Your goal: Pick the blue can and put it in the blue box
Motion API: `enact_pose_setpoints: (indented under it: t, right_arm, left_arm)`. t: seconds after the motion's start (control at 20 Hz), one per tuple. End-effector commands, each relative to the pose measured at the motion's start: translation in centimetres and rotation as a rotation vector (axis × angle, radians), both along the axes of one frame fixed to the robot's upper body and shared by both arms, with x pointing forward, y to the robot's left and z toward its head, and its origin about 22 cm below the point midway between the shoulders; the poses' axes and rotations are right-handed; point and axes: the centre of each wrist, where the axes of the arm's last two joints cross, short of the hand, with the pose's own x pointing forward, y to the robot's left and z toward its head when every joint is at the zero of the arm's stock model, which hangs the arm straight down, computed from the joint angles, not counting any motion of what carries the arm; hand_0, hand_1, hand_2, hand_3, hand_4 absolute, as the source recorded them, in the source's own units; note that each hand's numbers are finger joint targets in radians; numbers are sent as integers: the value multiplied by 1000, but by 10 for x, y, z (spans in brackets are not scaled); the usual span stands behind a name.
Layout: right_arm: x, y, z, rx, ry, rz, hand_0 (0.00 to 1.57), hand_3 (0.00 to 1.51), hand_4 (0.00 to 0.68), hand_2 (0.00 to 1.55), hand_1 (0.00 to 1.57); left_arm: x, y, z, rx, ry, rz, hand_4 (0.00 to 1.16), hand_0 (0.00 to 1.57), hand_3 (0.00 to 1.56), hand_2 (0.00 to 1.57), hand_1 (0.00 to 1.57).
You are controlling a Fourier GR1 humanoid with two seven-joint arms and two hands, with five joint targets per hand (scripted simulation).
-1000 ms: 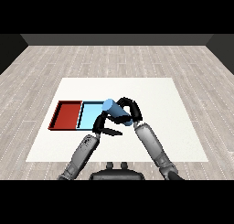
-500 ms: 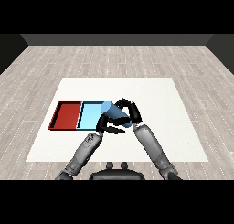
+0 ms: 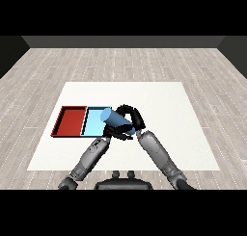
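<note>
The blue can is tilted on its side, its round end pointing left over the right part of the light blue tray. My right hand is curled round the can's right end and holds it above the tray. Just below the can sits my left hand, fingers curled, near the tray's right front corner; whether it touches the can is hidden. The red tray lies to the left of the blue one, with nothing in it.
Both trays lie on the left half of the white table. Bare white surface stretches to the right and behind the hands. Grey plank floor surrounds the table.
The right hand has carried the can leftward and lower, tipping it further toward the blue tray. The left hand has stayed close under it.
</note>
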Motion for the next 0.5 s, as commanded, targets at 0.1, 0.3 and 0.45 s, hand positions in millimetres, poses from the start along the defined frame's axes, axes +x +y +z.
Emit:
enact_pose_setpoints:
  t: [0.1, 0.3, 0.45]
  right_arm:
    - [-11, -7, 5, 35, -13, 7, 1360, 1379, 571, 1445, 1360]
    - [-4, 9, 12, 25, -11, 34, 1526, 1387, 570, 1464, 1526]
    - [-14, 17, -8, 32, 37, 48, 1566, 1378, 570, 1465, 1566]
  left_arm:
    - [14, -11, 12, -47, 8, -37, 0, 0, 0, 0, 0]
    - [7, -10, 10, 19, 8, 35, 0, 0, 0, 0, 0]
    - [-7, -14, 5, -68, 36, 29, 1059, 1109, 1230, 1263, 1109]
